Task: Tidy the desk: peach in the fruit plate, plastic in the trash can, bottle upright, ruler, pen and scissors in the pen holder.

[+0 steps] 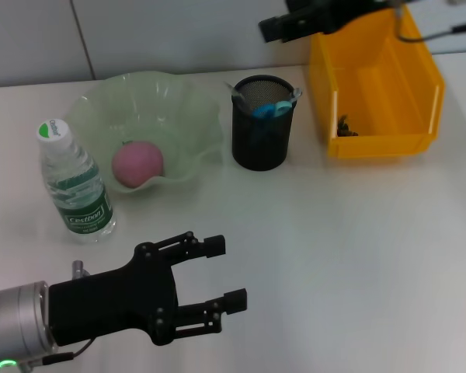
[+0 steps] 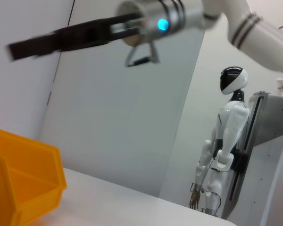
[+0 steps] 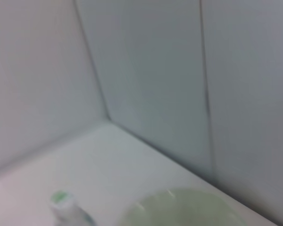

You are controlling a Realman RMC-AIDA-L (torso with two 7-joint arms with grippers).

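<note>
- On the desk (image 1: 334, 256) before us, a bottle (image 1: 74, 183) stands upright at the left
- Just right of the bottle and slightly behind it sits the fruit plate (image 1: 159, 116), with the peach (image 1: 137, 164) in its near part
- Right of the plate stands the pen holder (image 1: 262, 123), with items inside it
- Farther right sits the trash can (image 1: 377, 85), with a small item in its bottom
- Our left gripper (image 1: 217, 272) hangs over the near left of the desk, in front of the bottle
- Our right gripper (image 1: 276, 29) is raised behind the pen holder, at the trash can's far left corner
</note>
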